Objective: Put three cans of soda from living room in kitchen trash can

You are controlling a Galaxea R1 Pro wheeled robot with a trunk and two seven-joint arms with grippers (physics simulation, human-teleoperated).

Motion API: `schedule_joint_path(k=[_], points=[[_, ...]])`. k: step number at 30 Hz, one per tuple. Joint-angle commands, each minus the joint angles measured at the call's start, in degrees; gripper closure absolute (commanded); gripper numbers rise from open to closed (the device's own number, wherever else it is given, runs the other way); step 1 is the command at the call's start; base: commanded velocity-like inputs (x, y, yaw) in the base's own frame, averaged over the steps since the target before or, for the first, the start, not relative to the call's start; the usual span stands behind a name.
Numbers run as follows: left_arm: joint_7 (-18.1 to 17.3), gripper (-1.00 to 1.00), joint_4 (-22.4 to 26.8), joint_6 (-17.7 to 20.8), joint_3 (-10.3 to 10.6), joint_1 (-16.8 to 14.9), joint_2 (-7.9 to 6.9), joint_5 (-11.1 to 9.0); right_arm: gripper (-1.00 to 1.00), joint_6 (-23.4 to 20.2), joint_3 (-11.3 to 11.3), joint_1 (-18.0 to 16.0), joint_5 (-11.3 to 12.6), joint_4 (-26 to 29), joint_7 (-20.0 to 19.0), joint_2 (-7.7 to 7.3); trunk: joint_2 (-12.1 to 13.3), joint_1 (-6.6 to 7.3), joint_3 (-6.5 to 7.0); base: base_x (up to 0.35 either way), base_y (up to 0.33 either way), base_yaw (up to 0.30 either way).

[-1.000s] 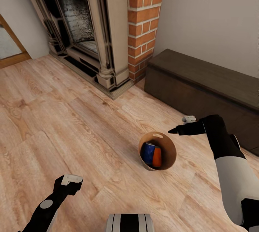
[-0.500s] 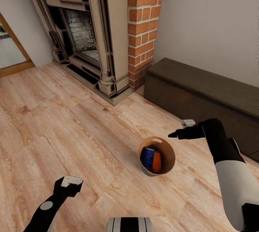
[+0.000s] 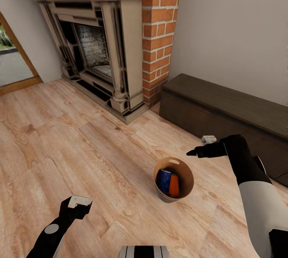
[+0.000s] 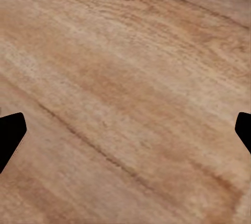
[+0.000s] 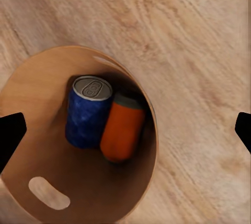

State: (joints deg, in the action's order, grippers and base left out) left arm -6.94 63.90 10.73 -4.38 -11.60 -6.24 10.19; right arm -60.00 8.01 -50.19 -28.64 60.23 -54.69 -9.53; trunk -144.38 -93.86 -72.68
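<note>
— Pail [image 3: 174, 178] sits lower in the head view than a second ago, more fireplace [image 3: 96, 45] showing; the camera moved, not the pail. Blue can [image 5: 88, 112] and orange can [image 5: 122, 127] lie inside it on the living-room floor [image 3: 80, 146].

— And the claws?

— Right gripper [image 3: 199, 149] hangs just above its rim, jaws wide, empty. Left gripper [image 3: 76, 206] is well apart, open over bare floor.

— A third can?

— None visible.

Light wood plank floor [image 3: 80, 146]. Ornate fireplace [image 3: 96, 45] beside red brick chimney [image 3: 158, 29]. Dark low bench [image 3: 224, 109] against plain grey wall [image 3: 236, 21].
</note>
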Motion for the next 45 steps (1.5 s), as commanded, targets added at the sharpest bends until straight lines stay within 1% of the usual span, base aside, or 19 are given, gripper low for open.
schedule_joint_path(k=[1,8,14,21,29,36,45], points=[[0.0,-1.0,0.0,0.0,0.0,0.0,0.0,0.0,-1.0,0.0,0.0,0.04,-0.02,-0.01,0.0,-0.01,0.02,0.02,0.23,0.0,0.0,0.0],[0.0,-1.0,0.0,0.0,-0.02,0.0,0.0,0.0,-1.0,0.0,-0.01,0.36,-0.02,-0.03,-0.09,0.03,0.11,0.2,1.78,0.0,0.0,0.0],[0.0,-1.0,0.0,-0.54,-0.02,0.0,0.0,-0.01,-1.0,0.0,-0.01,2.68,-0.02,0.82,-0.14,0.04,0.19,0.36,3.11,0.0,0.0,0.0],[0.0,-1.0,0.0,-0.68,-0.02,0.0,0.0,0.04,-1.0,1.81,0.07,4.46,-0.02,0.99,0.06,0.04,0.28,0.54,4.66,0.0,0.0,0.0],[0.0,-1.0,-0.01,-1.27,0.05,0.0,0.0,0.01,-1.0,2.36,0.08,5.65,-0.02,1.06,-0.1,-0.03,0.39,0.74,6.43,0.0,0.0,0.0],[0.0,-1.0,-0.08,-1.56,0.07,0.0,0.0,0.09,-1.0,4.36,0.08,6.68,-0.02,1.52,-0.06,0.14,0.48,0.92,7.98,0.0,0.0,0.0],[0.0,-1.0,-0.05,-1.58,0.07,0.0,0.0,0.09,-1.0,4.77,0.15,7.56,0.06,3.73,-0.14,0.13,0.61,1.16,9.98,0.0,0.0,0.0]])
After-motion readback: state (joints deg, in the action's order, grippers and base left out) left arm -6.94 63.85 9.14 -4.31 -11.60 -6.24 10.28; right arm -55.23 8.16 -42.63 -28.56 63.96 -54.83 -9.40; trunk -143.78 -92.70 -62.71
